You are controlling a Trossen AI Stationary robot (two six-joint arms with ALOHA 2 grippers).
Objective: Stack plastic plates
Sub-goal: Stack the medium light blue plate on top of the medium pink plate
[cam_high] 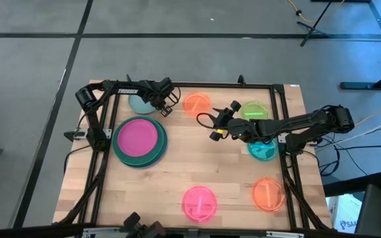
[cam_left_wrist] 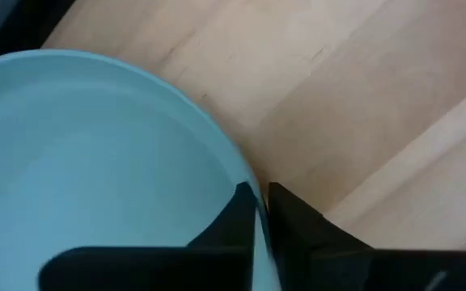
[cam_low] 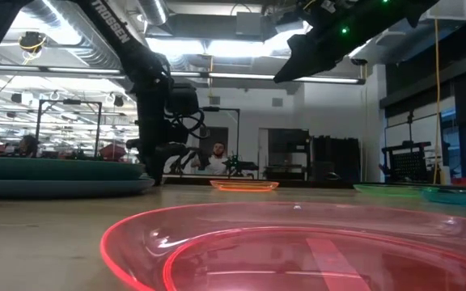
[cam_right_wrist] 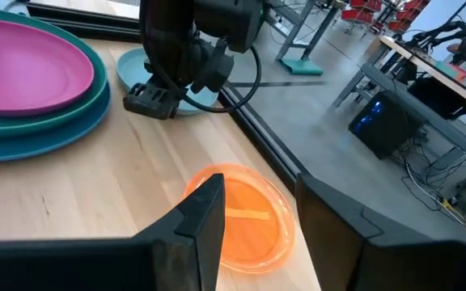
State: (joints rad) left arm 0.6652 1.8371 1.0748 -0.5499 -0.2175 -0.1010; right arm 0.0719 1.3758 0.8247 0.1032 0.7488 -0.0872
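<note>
A light blue plate [cam_high: 139, 103] lies at the table's far left, and my left gripper [cam_high: 165, 104] is shut on its right rim. In front of it stands a stack [cam_high: 139, 141]: a magenta plate on a teal one on a blue one. My right gripper [cam_high: 217, 123] hangs open above the table's middle, pointing at a small orange plate [cam_right_wrist: 245, 217] near the far edge and touching nothing. A lime plate [cam_high: 254, 111] and a teal plate [cam_high: 264, 151] lie under the right arm. A pink plate [cam_high: 199, 201] and a second orange plate [cam_high: 268, 193] lie near the front edge. My left gripper [cam_left_wrist: 259, 202] pinches the light blue plate's rim [cam_left_wrist: 247, 179] on its right side. One finger [cam_left_wrist: 231, 214] is over the plate's inside and the other finger [cam_left_wrist: 298, 230] is outside. The fingers come from above, pointing down. The plate looks flat on the table.
The table's dark frame rails [cam_high: 280, 125] run along its left, right and far sides. Bare wood [cam_high: 223, 168] lies in the middle, between the stack and the right-hand plates. In the low view the pink plate [cam_low: 298, 250] fills the foreground, and people sit in the room beyond.
</note>
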